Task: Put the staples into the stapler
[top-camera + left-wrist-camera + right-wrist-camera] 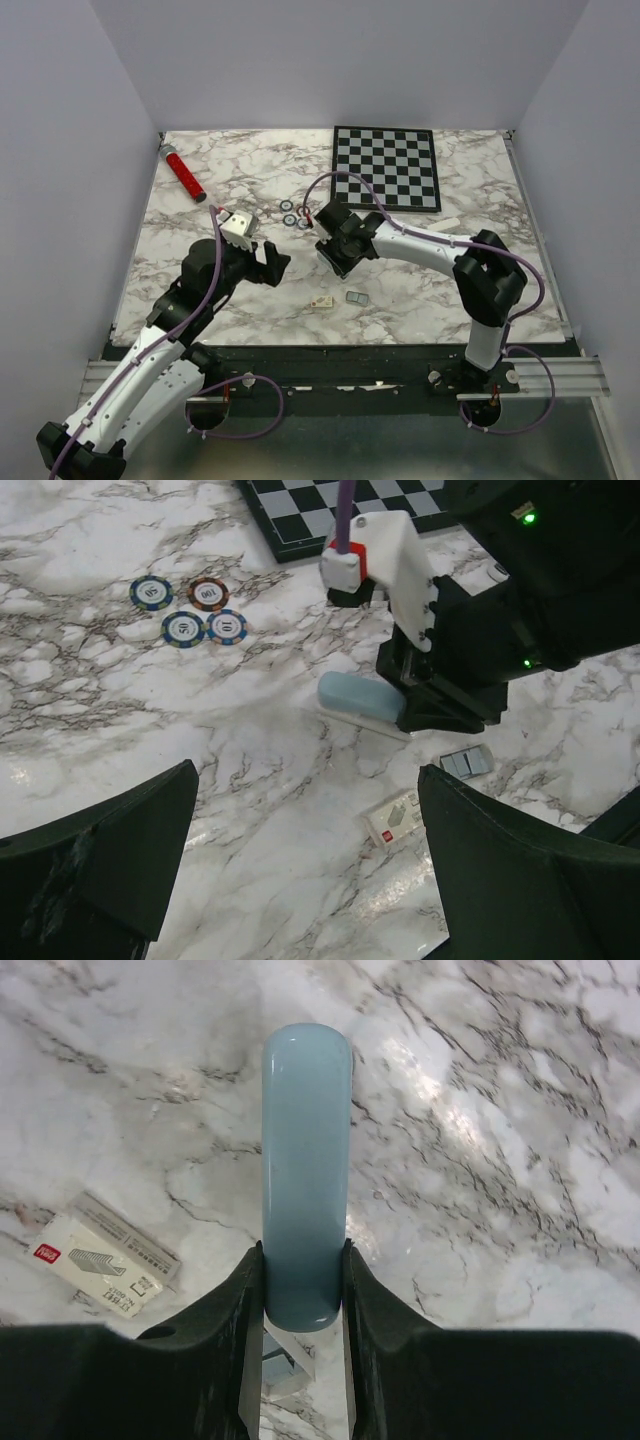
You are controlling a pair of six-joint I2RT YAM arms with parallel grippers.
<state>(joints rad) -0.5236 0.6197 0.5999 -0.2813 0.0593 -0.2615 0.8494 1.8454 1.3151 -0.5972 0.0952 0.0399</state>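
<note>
Stapler (pixel 305 1170): lies flat near the middle of the marble surface (pixel 420 300), light blue top up, with its white underside showing along the lower edge in the left wrist view.
Right jaws: closed across one end of the stapler, a finger (pixel 235 1310) pressed against each long side. The stapler appears to rest on the surface rather than hang in the grip.
Left jaws: spread wide and holding nothing, hovering high to one side of the stapler.
Staples (pixel 466 762): a tiny silvery strip lying flat near the stapler, just beside the small cream box (pixel 395 820) but not touching it.
Stapler handling: it looks light, rigid and glossy, so an end grip may let it swivel or slip. It should sit steadier held across the sides of the base, leaving the top free to open.
Staples handling: the strip looks thin, light and brittle, and may break apart under a hard squeeze. Because it lies flush with the surface, it is best pinched gently by the long edges.
</note>
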